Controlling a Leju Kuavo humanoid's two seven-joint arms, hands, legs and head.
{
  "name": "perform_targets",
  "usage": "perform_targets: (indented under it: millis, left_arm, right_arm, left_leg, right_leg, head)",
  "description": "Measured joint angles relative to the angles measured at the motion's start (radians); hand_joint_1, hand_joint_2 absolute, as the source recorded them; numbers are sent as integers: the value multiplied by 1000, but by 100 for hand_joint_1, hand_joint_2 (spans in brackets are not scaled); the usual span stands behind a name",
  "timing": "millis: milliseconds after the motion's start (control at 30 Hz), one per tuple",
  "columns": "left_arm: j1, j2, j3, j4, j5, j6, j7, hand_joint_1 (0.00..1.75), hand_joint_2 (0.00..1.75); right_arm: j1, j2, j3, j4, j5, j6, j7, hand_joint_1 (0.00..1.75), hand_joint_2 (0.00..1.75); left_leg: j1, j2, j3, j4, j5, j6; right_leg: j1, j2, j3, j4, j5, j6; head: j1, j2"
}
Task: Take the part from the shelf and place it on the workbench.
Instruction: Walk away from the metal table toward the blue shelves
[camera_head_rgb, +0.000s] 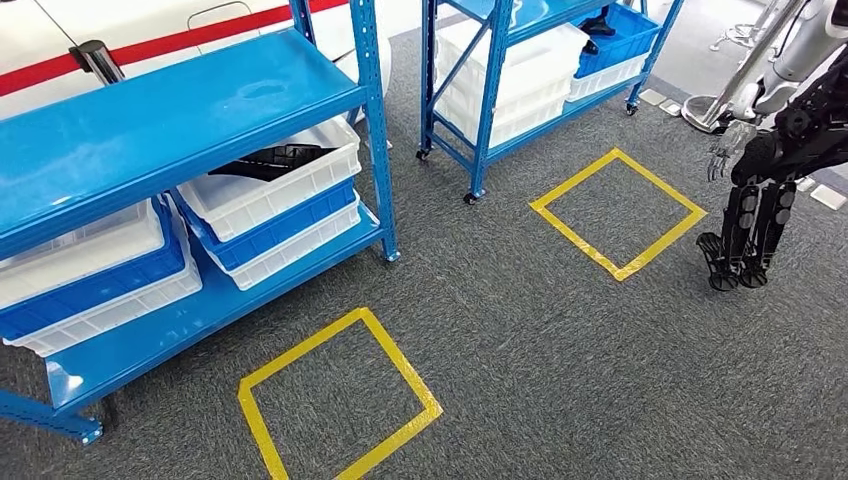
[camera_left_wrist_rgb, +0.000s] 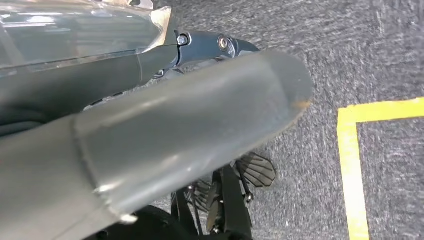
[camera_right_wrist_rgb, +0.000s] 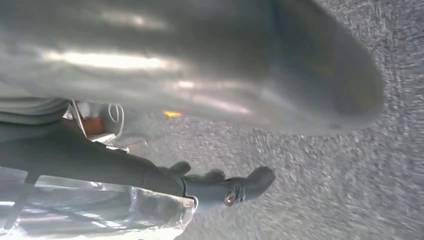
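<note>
The part (camera_head_rgb: 268, 160) is a dark, ribbed, flat piece lying in the top white crate (camera_head_rgb: 285, 180) on the lower level of the near blue shelf (camera_head_rgb: 180, 110). Its long axis runs along the crate, roughly parallel to the shelf's front edge. That crate sits on a blue crate (camera_head_rgb: 270, 232) and another white one beneath it; beside the stack, further in under the shelf top, stands a second stack of white and blue crates (camera_head_rgb: 90, 275).

In front of the shelf a yellow tape square (camera_head_rgb: 340, 395) marks the grey carpet, just beside the shelf's corner post. A second yellow square (camera_head_rgb: 618, 212) lies well apart from it, before a second blue shelf (camera_head_rgb: 520, 60). Another robot (camera_head_rgb: 775, 130) stands beyond that square.

The left hand (camera_left_wrist_rgb: 165, 130) appears in its wrist view as a thick grey thumb with dark parts over carpet and yellow tape; whether it is open or closed I cannot tell. The right hand (camera_right_wrist_rgb: 220, 65) is likewise blurred, and its state cannot be told.

Judging by the head view, the part lies forward and to the robot's left, so the left arm is probably nearer. The table is not to be seen.
</note>
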Motion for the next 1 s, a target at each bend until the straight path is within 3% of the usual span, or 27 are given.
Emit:
perform_targets:
  millis: [33,67,133,167,233,300,367,433,500,533,567,600,667,733,767,800,867,933,1000]
  left_arm:
    - [0,-1,0,0,0,1,2,0,0]
    - [0,-2,0,0,-1,1,5,0,0]
    - [0,-5,0,0,-1,3,8,0,0]
    - [0,-6,0,0,-2,3,10,0,0]
    - [-1,-7,0,0,-3,4,12,0,0]
    - [-2,-7,0,0,-7,4,15,0,0]
    - [-3,-6,0,0,-10,5,16,0,0]
    - [-4,-6,0,0,-12,6,17,0,0]
    - [-4,-6,0,0,-12,7,19,0,0]
    - [-4,-6,0,0,-12,9,20,0,0]
    - [-3,-6,0,0,-11,10,20,0,0]
    - [-3,-6,0,0,-11,12,21,0,0]
    - [-4,-5,0,0,-12,13,21,0,0]
    - [-9,-4,0,0,-13,13,22,0,0]
    - [-10,-4,0,0,-13,13,22,0,0]
    - [-10,-4,0,0,-13,13,22,0,0]
    - [-8,-4,0,0,-13,14,23,0,0]
    - [-7,-5,0,0,-13,14,23,0,0]
    - [-8,-5,0,0,-13,14,24,0,0]
  right_arm:
    - [2,-1,-1,0,-4,-1,-3,0,0]
    - [5,-1,-1,0,-8,-2,-5,0,0]
    - [10,-4,-2,0,-11,-2,-7,0,0]
    - [11,-4,-2,1,-12,-1,-7,0,0]
    - [10,-5,-2,1,-11,3,-7,0,0]
    - [10,-4,-2,1,-10,5,-6,0,0]
    - [11,-3,-2,1,-8,6,-4,0,0]
    - [11,-4,-2,1,-3,7,-4,0,0]
    - [11,-4,-2,1,10,10,-1,0,0]
    - [12,-5,-1,1,19,12,2,0,0]
    - [12,-5,1,1,28,15,7,0,0]
    - [12,-5,3,1,36,17,11,0,0]
    - [11,-4,7,1,46,21,15,0,0]
    - [10,-2,9,1,51,23,16,0,0]
    - [10,0,9,1,51,23,16,0,0]
    - [10,1,10,1,52,23,16,0,0]
    - [8,2,12,1,52,24,16,0,0]
    - [7,1,14,1,53,24,16,0,0]
    - [7,0,14,1,53,24,16,0,0]
  left_leg:
    - [0,-1,2,0,-4,-1]
    - [1,-3,6,1,-7,-4]
    - [4,-7,17,3,-17,-14]
    - [5,-8,24,6,-23,-21]
    - [2,-7,30,13,-32,-33]
    - [1,-7,31,20,-35,-41]
    - [5,-4,24,42,-46,-50]
    - [10,0,-18,126,-94,-64]
    - [16,3,-88,253,-150,-75]
    - [17,3,-113,292,-160,-77]
    - [18,4,-122,296,-150,-76]
    - [18,5,-112,263,-123,-72]
    - [12,23,-54,128,-50,-56]
    - [2,43,-17,42,-38,-40]
    - [-2,46,-15,33,-47,-35]
    - [-4,40,-15,32,-53,-30]
    - [1,25,-4,9,-21,-19]
    - [6,13,5,-10,7,-11]
    - [3,3,1,-10,10,-8]
  right_leg:
    - [-1,0,-27,24,-4,8]
    - [-3,0,-37,15,11,22]
    - [-9,-1,-10,-101,91,46]
    - [-10,-2,4,-158,124,49]
    - [-7,-7,14,-214,159,27]
    - [-6,-8,13,-215,166,-1]
    - [-12,-8,20,-217,174,-12]
    - [-14,-9,24,-219,177,-17]
    - [-13,-9,21,-219,177,-18]
    - [-12,-10,20,-219,177,-18]
    - [-11,-12,20,-219,176,-19]
    - [-10,-14,21,-219,176,-19]
    - [-7,-20,26,-220,175,-19]
    - [-4,-29,28,-220,173,-17]
    - [-2,-34,27,-221,171,-14]
    - [-1,-41,26,-224,170,-10]
    - [2,-42,27,-214,162,-3]
    - [5,-26,4,-151,123,-7]
    - [2,-13,-56,-29,59,-15]
  head:
    - [0,0]
    - [0,0]
    - [1,0]
    - [3,0]
    - [7,-1]
    - [9,-1]
    - [8,-1]
    - [8,-1]
    - [7,-1]
    - [6,-1]
    - [6,-1]
    - [6,-1]
    - [7,-1]
    - [7,-1]
    - [7,-1]
    - [7,-1]
    - [7,-1]
    - [11,-1]
    - [14,-1]
